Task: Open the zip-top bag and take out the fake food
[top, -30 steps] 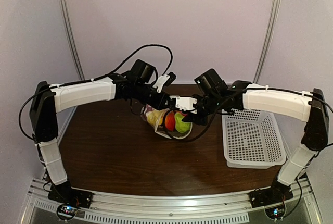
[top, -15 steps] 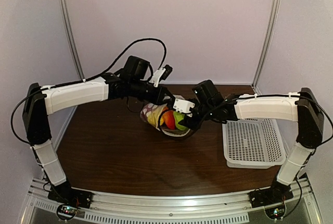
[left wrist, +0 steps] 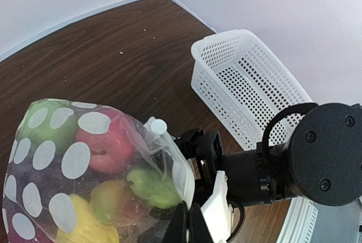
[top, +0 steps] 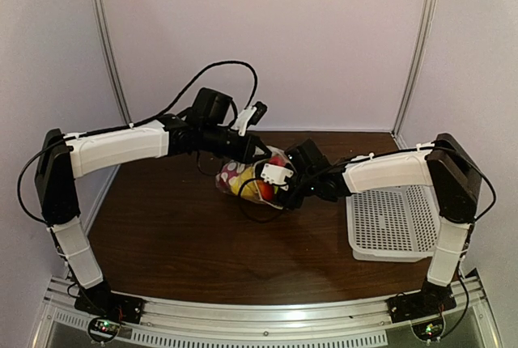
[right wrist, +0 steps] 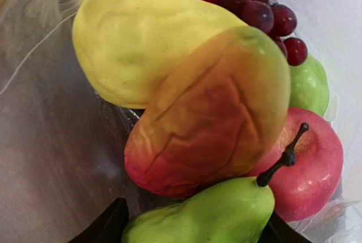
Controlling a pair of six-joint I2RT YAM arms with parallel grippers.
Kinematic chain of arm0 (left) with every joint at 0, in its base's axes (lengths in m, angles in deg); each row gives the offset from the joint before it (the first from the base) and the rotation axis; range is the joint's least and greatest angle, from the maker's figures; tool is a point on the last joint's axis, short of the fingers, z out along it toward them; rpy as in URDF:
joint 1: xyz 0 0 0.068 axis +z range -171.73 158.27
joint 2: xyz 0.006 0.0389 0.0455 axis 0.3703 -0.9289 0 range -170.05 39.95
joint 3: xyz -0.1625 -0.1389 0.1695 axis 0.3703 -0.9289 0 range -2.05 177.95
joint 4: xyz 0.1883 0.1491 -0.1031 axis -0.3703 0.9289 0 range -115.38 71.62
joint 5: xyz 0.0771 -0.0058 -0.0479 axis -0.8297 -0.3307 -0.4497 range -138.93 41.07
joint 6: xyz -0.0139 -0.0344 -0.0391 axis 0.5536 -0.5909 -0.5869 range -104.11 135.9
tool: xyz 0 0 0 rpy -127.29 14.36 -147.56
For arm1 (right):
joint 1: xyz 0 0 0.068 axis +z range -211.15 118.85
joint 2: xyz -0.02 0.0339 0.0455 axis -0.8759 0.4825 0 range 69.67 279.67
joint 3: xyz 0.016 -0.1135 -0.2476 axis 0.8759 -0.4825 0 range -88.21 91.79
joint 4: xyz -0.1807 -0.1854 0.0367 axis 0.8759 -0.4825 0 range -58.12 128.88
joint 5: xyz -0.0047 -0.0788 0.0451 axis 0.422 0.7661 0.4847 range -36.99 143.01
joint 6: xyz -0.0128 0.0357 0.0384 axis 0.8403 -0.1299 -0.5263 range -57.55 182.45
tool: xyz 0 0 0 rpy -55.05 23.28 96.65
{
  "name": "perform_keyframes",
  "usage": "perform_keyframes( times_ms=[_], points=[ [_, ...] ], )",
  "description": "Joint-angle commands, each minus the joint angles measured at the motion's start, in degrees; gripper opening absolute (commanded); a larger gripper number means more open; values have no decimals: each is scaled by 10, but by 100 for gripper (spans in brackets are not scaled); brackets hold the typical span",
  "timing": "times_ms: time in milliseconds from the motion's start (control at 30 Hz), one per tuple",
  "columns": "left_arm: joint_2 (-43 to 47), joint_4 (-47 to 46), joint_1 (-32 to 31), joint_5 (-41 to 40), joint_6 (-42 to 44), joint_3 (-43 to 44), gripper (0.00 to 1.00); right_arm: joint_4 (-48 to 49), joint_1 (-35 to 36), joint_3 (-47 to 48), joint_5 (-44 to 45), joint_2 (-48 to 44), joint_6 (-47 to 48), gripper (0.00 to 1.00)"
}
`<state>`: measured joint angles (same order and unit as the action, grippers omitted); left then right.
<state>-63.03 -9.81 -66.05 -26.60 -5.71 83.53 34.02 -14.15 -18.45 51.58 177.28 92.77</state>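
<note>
Plainly we are at the emptying step: the bag (left wrist: 62, 158) is open at its mouth, the fruit (left wrist: 107, 147) is all inside it, and we see none lying outside. The left claw (left wrist: 188, 226) is pinched closed on the clear film at the bag's rim, holding the mouth up and turned toward the right arm. From the top view we cannot tell whether the bag's bottom rests on the table (top: 162, 218) or hangs just above it. The right claw (right wrist: 192, 229) is inside the mouth with its fingers just closed on a green pear (right wrist: 203, 217). Packed behind the pear are an orange-red piece (right wrist: 215, 113), a lemon (right wrist: 130, 34), a red apple (right wrist: 317, 169), a green apple (right wrist: 308, 85) and dark grapes (right wrist: 260, 8) at the back, all pressed together within the film. We judge that the next move calls for drawing out the pear alone, which looks smooth and tapered and may slip. It should be drawn out along the line of the mouth while the left claw holds firm, so the film is not dragged along and the other pieces are not tipped out. The white basket (left wrist: 254, 79) stands well apart on the right of the table; we see no fruit in it, and it seems the likely place to drop the pear
</note>
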Motion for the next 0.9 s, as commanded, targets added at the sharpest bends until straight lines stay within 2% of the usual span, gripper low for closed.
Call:
perform_keyframes(
  times_ms=[0,100,400,567,700,867],
  points=[
    [12,-31,-2,14,-1,-4,0,8,0,11,38,-22,-14,58],
    [12,-27,-2,6,3,-3,0,-14,0,10,1,-62,-18,51],
    [13,-8,-2,-28,26,4,0,-175,-2,47,-218,-138,-5,42],
    [9,-7,1,-31,31,4,0,-198,-2,53,-248,-156,-12,40],
    [9,-6,6,-34,31,4,0,-253,-10,65,-286,-175,10,39],
    [9,-1,12,-35,35,7,0,-310,-53,60,-323,-221,16,38]
  ],
)
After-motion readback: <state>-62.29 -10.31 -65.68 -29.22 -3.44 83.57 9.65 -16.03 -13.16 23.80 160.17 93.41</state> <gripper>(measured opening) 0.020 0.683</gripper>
